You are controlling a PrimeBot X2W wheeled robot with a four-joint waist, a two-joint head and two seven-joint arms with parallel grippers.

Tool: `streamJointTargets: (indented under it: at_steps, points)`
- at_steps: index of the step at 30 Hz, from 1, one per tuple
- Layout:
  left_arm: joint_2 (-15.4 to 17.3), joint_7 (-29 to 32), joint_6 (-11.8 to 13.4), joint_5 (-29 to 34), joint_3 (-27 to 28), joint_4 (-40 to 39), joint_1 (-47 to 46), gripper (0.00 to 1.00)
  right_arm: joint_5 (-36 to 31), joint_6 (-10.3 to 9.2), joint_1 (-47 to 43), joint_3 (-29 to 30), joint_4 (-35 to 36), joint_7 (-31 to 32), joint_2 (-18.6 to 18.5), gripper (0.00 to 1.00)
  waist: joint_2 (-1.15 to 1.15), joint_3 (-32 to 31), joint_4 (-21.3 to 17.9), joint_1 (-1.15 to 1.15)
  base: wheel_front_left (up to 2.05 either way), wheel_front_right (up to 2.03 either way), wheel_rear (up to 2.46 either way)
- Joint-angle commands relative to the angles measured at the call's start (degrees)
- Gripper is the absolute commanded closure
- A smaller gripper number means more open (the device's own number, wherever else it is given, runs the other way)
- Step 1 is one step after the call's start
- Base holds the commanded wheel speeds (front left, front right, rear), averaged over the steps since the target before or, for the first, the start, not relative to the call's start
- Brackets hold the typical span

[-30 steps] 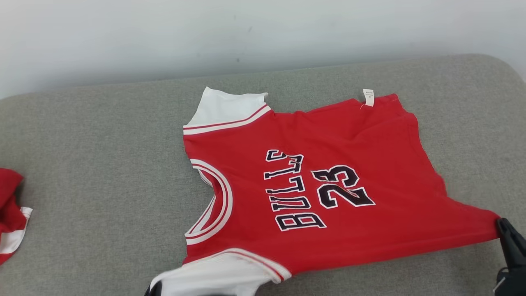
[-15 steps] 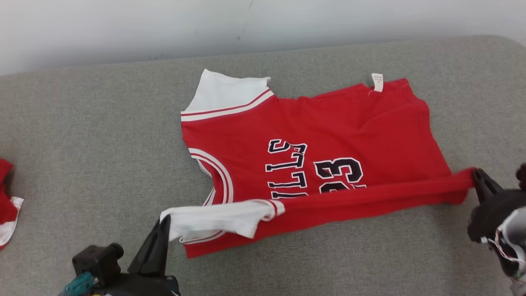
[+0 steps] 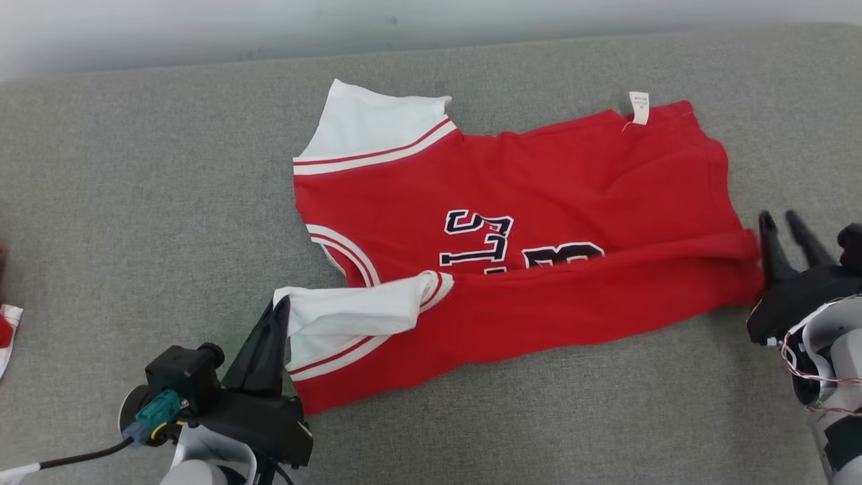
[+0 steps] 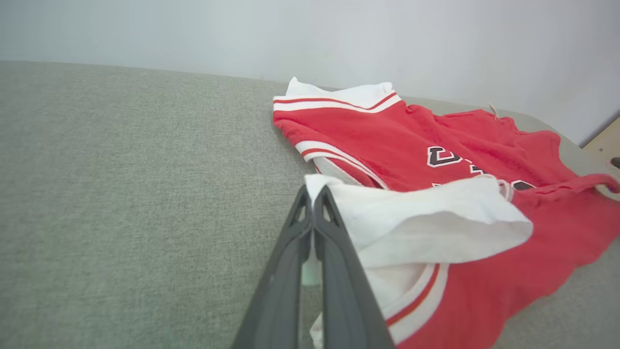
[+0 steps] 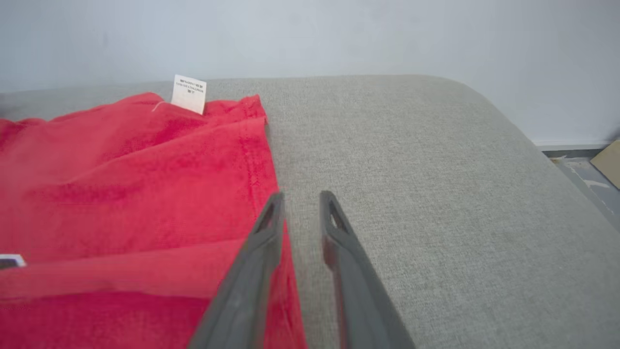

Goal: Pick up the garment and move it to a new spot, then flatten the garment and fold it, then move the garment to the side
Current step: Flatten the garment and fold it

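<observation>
Jersey [image 3: 539,175] half folded: your left tool [image 3: 281,303] clamps the white sleeve [image 3: 350,313], your right tool [image 3: 778,218] stands parted; further folding and shifting aside remain.

Bright even light, soft shadows, fg blur

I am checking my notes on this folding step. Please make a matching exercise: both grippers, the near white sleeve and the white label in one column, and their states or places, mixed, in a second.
Column 1
1. left gripper
2. right gripper
3. near white sleeve
4. white label

Column 2
A. open, beside the hem of the jersey
B. on the far edge, near the hem
C. shut on the sleeve's edge
D. folded over onto the jersey

Pairs: 1-C, 2-A, 3-D, 4-B
</observation>
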State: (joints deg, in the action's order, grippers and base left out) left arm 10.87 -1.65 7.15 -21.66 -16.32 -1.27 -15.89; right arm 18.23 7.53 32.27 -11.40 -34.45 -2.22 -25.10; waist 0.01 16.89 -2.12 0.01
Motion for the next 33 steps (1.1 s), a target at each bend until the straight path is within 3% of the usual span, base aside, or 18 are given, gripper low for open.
streamJointTargets:
  at_steps: [1, 2, 3, 7, 13, 20, 31, 32, 33]
  points:
    - [-0.33, -1.33, 0.08, 0.63, -0.10, 1.39, -1.02, 0.60, -0.85, -0.08, 1.00, 0.71, -1.33, -4.47, 0.96, 0.00, -0.01, 0.53, 0.02, -0.01, 0.00, 0.00, 0.00]
    - [-0.49, -1.83, 0.20, 0.74, -0.09, 2.23, -1.26, 0.09, -1.43, -0.08, 1.18, 0.94, -1.96, -7.04, 1.30, 0.00, -0.01, 0.55, 0.01, -0.01, 0.00, 0.00, 0.00]
    - [-1.08, -3.39, 0.47, 0.30, 0.44, 3.45, -1.56, 0.00, -1.64, -0.08, 1.11, 1.23, -3.20, -10.55, 2.23, 0.00, -0.01, 0.44, -0.03, -0.01, 0.00, 0.00, 0.00]
    - [-1.69, -6.82, 0.01, -0.60, 1.01, 5.10, -1.04, 0.00, -1.26, -0.08, -1.13, 1.86, -3.26, -12.95, 3.16, 0.00, -0.01, -0.17, -0.19, -0.01, 0.00, 0.00, 0.00]
    - [-3.05, -8.45, 0.32, -3.24, 1.88, 4.30, 3.26, 0.00, 2.54, -0.08, -8.16, 3.44, 2.46, -12.93, 4.29, 0.00, -0.01, -1.63, -0.66, -0.01, 0.00, 0.00, 0.00]
    - [-4.33, -4.74, -0.73, -7.18, 0.01, 2.55, 8.34, 0.00, 4.45, -0.08, -11.47, 3.07, 3.25, -12.95, 3.92, 0.00, -0.01, -2.67, -0.71, -0.01, 0.00, 0.00, 0.00]
    - [-5.01, 3.98, 0.80, -10.73, -1.41, 7.73, 6.96, 0.00, 6.64, -0.08, -8.90, 0.04, -0.44, -12.95, 4.06, 0.00, -0.01, -2.15, -0.66, -0.01, 0.00, 0.00, 0.00]
    - [-5.00, 4.55, 0.48, -10.77, -1.83, 8.16, 6.56, 0.82, 6.95, -0.08, -8.39, -0.34, -1.25, -12.94, 4.21, 0.00, -0.01, -2.03, -0.75, -0.01, 0.00, 0.00, 0.00]
    - [-5.04, 4.74, 0.35, -10.89, -1.95, 8.34, 6.28, 1.00, 7.29, -0.07, -7.96, -0.95, -2.07, -12.95, 4.29, 0.00, -0.01, -1.92, -0.85, -0.01, 0.00, 0.00, 0.00]
